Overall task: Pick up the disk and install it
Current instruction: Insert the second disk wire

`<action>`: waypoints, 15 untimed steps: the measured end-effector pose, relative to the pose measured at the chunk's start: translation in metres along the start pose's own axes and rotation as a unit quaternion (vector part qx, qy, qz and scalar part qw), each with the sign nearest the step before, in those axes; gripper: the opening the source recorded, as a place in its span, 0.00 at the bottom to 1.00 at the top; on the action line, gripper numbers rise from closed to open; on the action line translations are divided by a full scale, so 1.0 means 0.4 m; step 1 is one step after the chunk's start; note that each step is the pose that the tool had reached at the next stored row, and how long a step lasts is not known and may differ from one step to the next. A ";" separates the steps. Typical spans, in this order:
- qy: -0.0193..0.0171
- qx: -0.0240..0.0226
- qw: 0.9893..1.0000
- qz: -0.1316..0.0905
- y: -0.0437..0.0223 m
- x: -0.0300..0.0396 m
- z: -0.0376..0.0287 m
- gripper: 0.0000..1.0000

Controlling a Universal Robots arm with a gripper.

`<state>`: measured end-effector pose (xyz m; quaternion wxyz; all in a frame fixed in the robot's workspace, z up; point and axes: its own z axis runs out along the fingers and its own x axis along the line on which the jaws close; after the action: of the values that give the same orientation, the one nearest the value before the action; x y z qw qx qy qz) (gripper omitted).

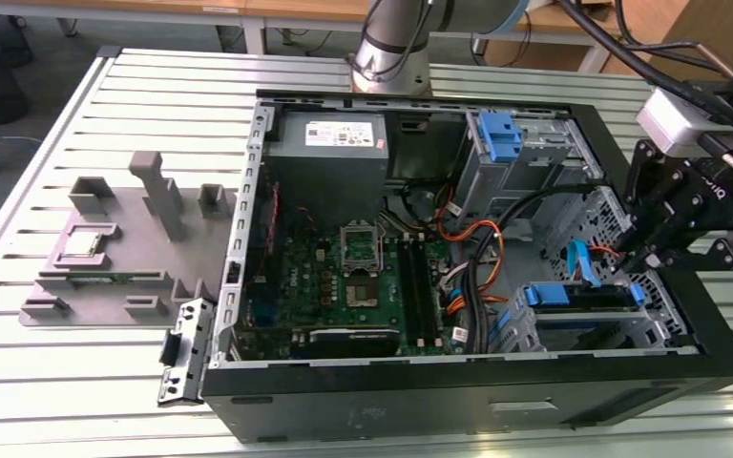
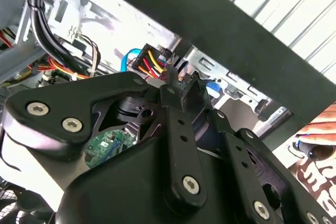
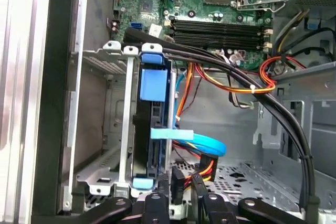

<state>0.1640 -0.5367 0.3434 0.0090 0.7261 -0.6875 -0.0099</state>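
The disk (image 1: 579, 296) sits in the drive cage (image 1: 653, 320) at the lower corner of the open PC case (image 1: 469, 396) on the exterior view's right; bright blue carrier face up, drive body mostly hidden in the bay; a blue cable (image 1: 579, 262) arcs just above it; the gripper (image 1: 672, 258) hangs over that cage, near the disk, contact unclear; the grey power supply (image 1: 328, 138) and a separate blue bracket (image 1: 500, 134) sit at the far side of the case; a grey fixture tray (image 1: 125, 248) lies on the slatted table (image 1: 35, 382). Second wrist view: black gripper linkage (image 2: 178, 145) in the foreground, fingertips close together on a black connector with red/yellow wires (image 2: 155, 66); grip not confirmed, can't tell. First wrist view: disk (image 3: 152, 129) stands on edge in the cage, blue carrier tab toward the motherboard (image 3: 210, 3), dark drive edge below it; blue cable (image 3: 202, 142) and a wired connector (image 3: 202, 169) just beside it; gripper (image 3: 181, 190) at that connector.
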 end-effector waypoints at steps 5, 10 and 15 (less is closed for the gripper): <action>0.006 0.000 1.000 0.000 0.004 0.000 0.003 0.31; 0.006 0.000 1.000 0.000 0.011 0.003 0.003 0.31; 0.007 0.000 1.000 0.000 0.025 0.005 0.004 0.31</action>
<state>0.1539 -0.5392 0.3422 0.0135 0.7259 -0.6876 -0.0048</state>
